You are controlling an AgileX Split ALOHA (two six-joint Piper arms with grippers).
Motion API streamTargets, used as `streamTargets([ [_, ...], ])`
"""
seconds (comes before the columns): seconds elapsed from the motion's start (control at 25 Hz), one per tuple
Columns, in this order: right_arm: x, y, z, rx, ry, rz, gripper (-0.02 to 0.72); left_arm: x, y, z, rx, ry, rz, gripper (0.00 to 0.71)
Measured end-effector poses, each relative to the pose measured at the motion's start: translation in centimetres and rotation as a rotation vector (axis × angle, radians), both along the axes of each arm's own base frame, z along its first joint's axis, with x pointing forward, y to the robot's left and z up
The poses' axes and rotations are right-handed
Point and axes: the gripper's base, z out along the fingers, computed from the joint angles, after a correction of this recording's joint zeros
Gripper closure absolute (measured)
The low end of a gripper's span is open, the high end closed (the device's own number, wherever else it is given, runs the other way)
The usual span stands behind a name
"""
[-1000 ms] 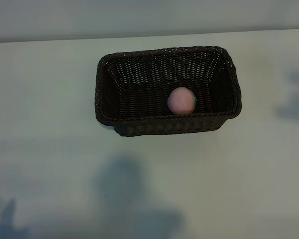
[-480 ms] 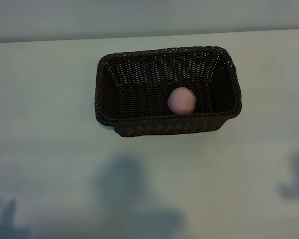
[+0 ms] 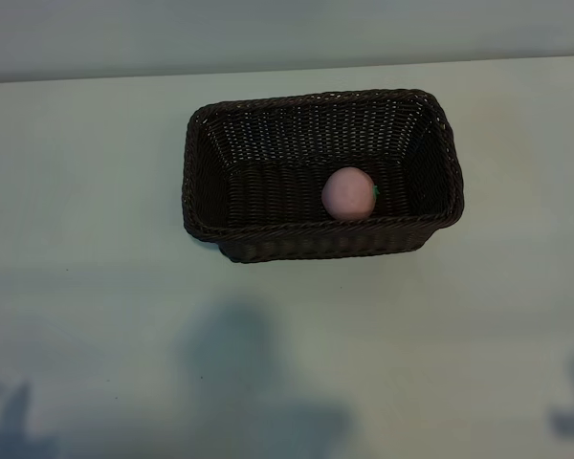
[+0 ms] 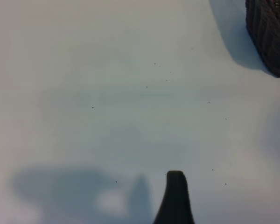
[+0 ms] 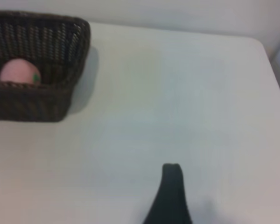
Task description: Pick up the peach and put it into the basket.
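A: Exterior view, from above. Shows the peach (image 3: 348,193) already down inside the basket (image 3: 268,244), resting on the floor against the long wall that faces the arms, a little right of the middle. Looks settled there because of the sloping sides: nowhere to roll but the bottom.

B: Agreed. And the basket's place?

A: Stands on the table (image 3: 96,316) close to its far edge, about midway between the side edges. Leaves a broad bare stretch toward the near edge.

B: Grippers?

A: Not visible from above, only shadows low at both near corners. Left gripper (image 4: 175,198) seen in the left wrist view as one dark finger over bare table, jaws closed, holding nothing, with just a corner of the basket off to the side. Right gripper (image 5: 170,193) seen likewise in the right wrist view, closed and empty, well apart from the basket's short end, peach in sight over the rim.

B: So, judging by that, job done?

A: Probably. Peach in, both grippers empty and off the wicker.

B: Room to move?

A: Plenty on every side of the basket except behind it, where the far edge runs near. Nothing else on the table to bump.
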Motion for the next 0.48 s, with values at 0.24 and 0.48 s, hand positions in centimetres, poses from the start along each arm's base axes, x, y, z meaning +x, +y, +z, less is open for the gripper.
streamTargets([
  [0.24, 1.1, -0.6, -2.4, 0.013, 0.087, -0.062, 0.108, 0.0, 0.0, 0.0, 0.000, 0.000, 0.000, 0.117],
  [0.48, 1.4, -1.0, -2.8, 0.057, 0.084, -0.121, 0.108, 0.0, 0.0, 0.0, 0.000, 0.000, 0.000, 0.117],
])
